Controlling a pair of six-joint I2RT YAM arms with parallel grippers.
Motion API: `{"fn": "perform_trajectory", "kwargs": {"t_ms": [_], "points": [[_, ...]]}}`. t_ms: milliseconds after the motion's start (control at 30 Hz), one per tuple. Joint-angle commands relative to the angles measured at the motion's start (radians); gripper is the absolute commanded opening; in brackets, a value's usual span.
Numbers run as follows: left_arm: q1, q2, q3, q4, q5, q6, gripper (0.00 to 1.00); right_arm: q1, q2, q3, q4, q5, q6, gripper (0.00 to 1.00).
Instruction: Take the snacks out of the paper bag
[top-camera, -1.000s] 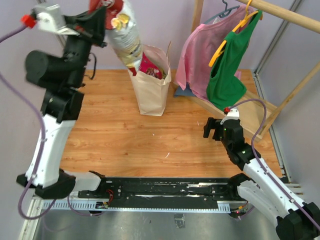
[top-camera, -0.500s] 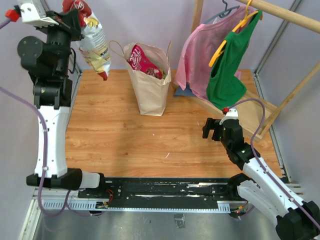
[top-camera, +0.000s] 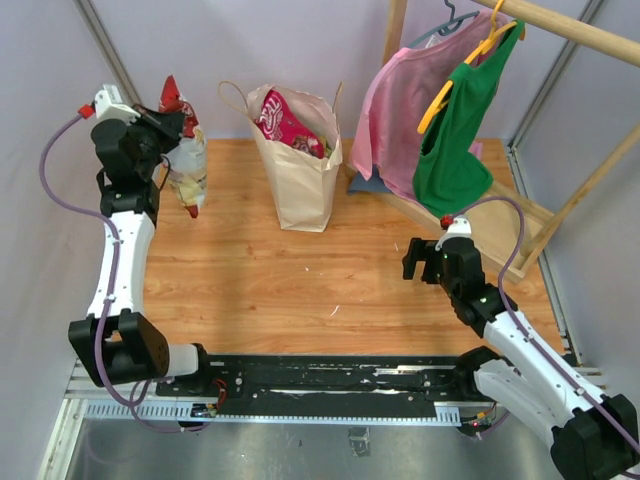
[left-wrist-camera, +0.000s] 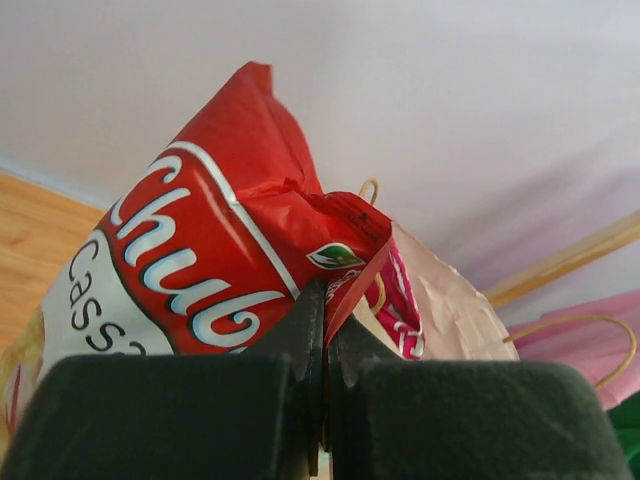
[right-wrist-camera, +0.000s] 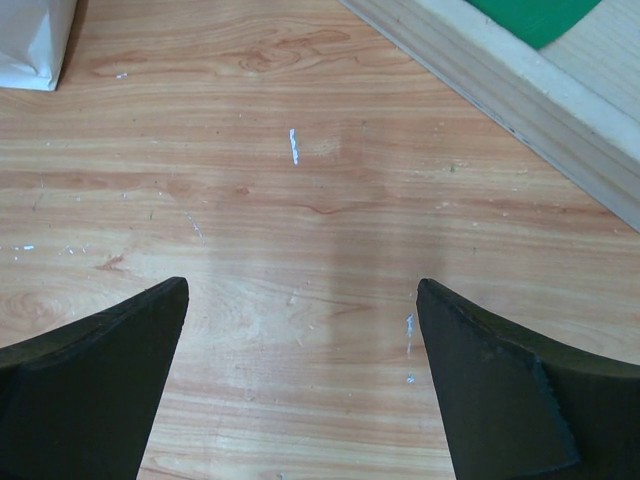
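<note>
A red-and-white snack packet (top-camera: 184, 150) hangs at the table's far left, pinched at its top edge by my left gripper (top-camera: 166, 122), which is shut on it. In the left wrist view the packet (left-wrist-camera: 190, 270) takes up the left and middle above the closed gripper (left-wrist-camera: 326, 300). The tan paper bag (top-camera: 300, 180) stands upright to the right of it, with a magenta snack (top-camera: 285, 122) sticking out of its mouth. My right gripper (top-camera: 420, 258) hovers open over bare wood at the right, and its wrist view shows the gripper (right-wrist-camera: 302, 300) with nothing in it.
A pink shirt (top-camera: 395, 110) and a green shirt (top-camera: 460, 130) hang on a wooden rack (top-camera: 560, 28) at the back right. The rack's wooden base board (right-wrist-camera: 520, 90) runs along the right side. A corner of the bag (right-wrist-camera: 35, 45) shows in the right wrist view.
My left arm swung the red-and-white packet from above the bag leftward and down to the far left of the table. The right arm barely moved.
</note>
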Motion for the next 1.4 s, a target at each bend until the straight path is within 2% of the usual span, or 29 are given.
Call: {"fn": "perform_trajectory", "kwargs": {"t_ms": [0, 167, 367, 600, 667, 867, 1000, 1300, 1333, 1367], "points": [[0.011, -0.017, -0.118, 0.2, 0.087, -0.075, 0.01, 0.012, 0.024, 0.007, 0.004, -0.025, -0.007, 0.98], [0.015, 0.075, -0.218, 0.395, 0.238, -0.245, 0.0, 0.012, 0.027, -0.004, 0.014, -0.03, -0.007, 0.98], [0.044, 0.181, -0.384, 0.673, 0.207, -0.34, 0.01, 0.012, 0.022, -0.018, 0.011, -0.033, -0.003, 0.98], [0.172, 0.452, -0.544, 0.925, 0.194, -0.454, 0.01, 0.012, -0.018, -0.045, 0.015, -0.033, -0.003, 0.98], [0.185, 0.467, -0.562, 0.927, 0.152, -0.43, 0.01, 0.012, -0.021, -0.046, 0.018, -0.035, -0.004, 0.98], [0.185, 0.427, -0.548, 0.789, -0.03, -0.312, 0.01, 0.012, 0.012, -0.044, 0.037, -0.042, -0.002, 0.98], [0.188, 0.421, -0.488, 0.699, -0.128, -0.235, 0.01, 0.012, 0.043, -0.034, 0.034, -0.053, 0.001, 0.98], [0.242, 0.624, -0.24, 0.649, -0.01, -0.295, 0.01, 0.012, 0.039, -0.028, 0.024, -0.049, -0.001, 0.98], [0.245, 0.641, -0.225, 0.641, 0.003, -0.3, 0.03, 0.012, 0.035, -0.029, 0.021, -0.047, -0.001, 0.98], [0.248, 0.649, -0.218, 0.621, 0.004, -0.299, 0.15, 0.012, 0.029, -0.031, 0.019, -0.044, -0.002, 0.98]]}}
